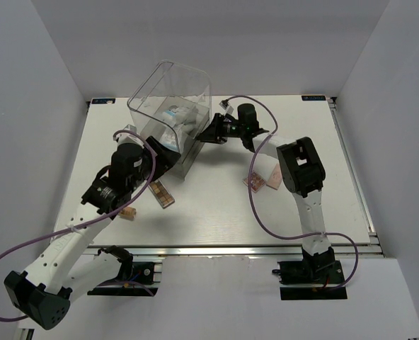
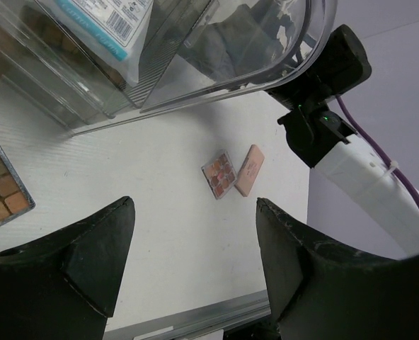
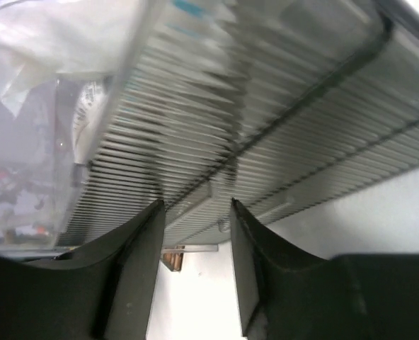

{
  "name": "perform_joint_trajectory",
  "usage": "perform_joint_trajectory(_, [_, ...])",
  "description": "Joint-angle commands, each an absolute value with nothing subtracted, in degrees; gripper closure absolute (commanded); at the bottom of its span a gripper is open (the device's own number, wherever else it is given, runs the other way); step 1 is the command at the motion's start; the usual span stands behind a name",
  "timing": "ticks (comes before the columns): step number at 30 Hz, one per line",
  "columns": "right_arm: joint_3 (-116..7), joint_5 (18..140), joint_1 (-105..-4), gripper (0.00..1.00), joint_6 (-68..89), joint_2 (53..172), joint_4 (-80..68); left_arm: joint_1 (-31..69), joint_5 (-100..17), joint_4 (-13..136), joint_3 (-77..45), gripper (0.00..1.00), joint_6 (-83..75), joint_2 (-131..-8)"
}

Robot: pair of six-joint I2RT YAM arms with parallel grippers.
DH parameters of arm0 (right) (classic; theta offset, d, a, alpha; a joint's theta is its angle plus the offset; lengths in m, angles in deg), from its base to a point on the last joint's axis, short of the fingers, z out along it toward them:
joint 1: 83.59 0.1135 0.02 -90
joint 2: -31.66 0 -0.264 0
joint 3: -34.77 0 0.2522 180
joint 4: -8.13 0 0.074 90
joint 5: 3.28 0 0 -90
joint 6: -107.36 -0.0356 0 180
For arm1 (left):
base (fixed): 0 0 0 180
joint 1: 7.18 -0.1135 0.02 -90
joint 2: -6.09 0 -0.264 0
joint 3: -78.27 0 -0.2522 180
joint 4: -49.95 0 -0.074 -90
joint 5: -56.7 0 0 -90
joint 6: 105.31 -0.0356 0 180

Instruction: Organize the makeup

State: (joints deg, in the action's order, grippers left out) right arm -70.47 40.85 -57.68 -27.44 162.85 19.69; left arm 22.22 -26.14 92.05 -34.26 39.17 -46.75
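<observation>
The clear plastic box (image 1: 168, 99) stands at the table's back middle, with white-and-blue packets (image 1: 178, 113) inside; they also show in the left wrist view (image 2: 103, 21). My right gripper (image 1: 208, 134) is partly shut, its fingertips against the box's ribbed drawer front (image 3: 280, 92), on either side of a small ridge. My left gripper (image 1: 156, 150) is open and empty, hovering by the box's near left corner. A brown palette (image 1: 161, 195) lies below it. A pink palette (image 2: 220, 175) and a tan one (image 2: 250, 170) lie side by side under the right arm (image 1: 260, 182).
A small tan item (image 1: 128, 212) lies half under my left arm. The right arm (image 2: 323, 106) reaches across the table's right half. A metal rail (image 1: 231, 249) runs along the near edge.
</observation>
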Motion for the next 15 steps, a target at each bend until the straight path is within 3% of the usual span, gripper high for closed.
perform_joint_trajectory(1, [-74.1,41.8,-57.7,0.55,-28.6,164.9,21.3,22.3,-25.3,90.5,-32.9,0.21,38.6,-47.2])
perform_joint_trajectory(6, [-73.5,41.2,-57.7,0.77,-31.7,166.1,26.7,22.3,-25.0,90.8,-32.7,0.21,38.5,-47.2])
perform_joint_trajectory(15, [-69.7,40.0,-58.4,0.99,-35.5,163.9,33.6,22.3,-22.2,90.7,-33.9,0.21,38.8,-45.7])
